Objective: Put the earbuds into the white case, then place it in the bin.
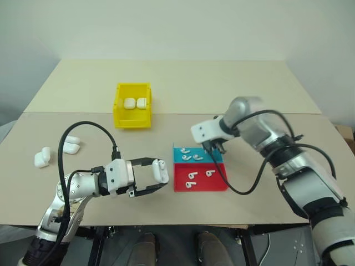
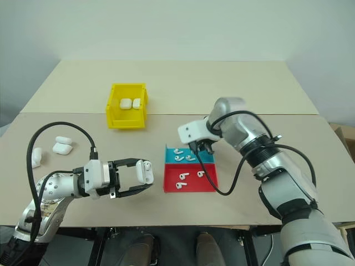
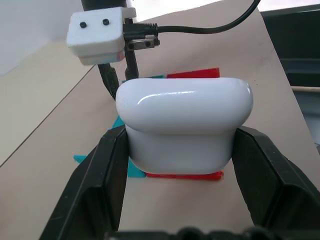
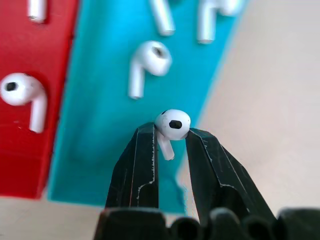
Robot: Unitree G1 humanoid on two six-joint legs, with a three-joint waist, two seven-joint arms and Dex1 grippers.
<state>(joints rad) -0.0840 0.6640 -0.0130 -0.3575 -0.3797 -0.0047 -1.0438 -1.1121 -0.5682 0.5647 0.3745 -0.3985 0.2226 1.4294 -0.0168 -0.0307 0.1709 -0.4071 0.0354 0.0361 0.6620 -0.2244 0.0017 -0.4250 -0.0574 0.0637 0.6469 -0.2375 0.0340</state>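
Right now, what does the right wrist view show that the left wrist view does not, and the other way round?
The right wrist view alone shows the earbud pinched between the right gripper's jaws, and three loose earbuds lying in the teal tray. The left wrist view alone shows the white case clamped in the left gripper, with the right gripper's white wrist camera box hanging beyond it. Both views share the teal tray, the red tray and the beige table.
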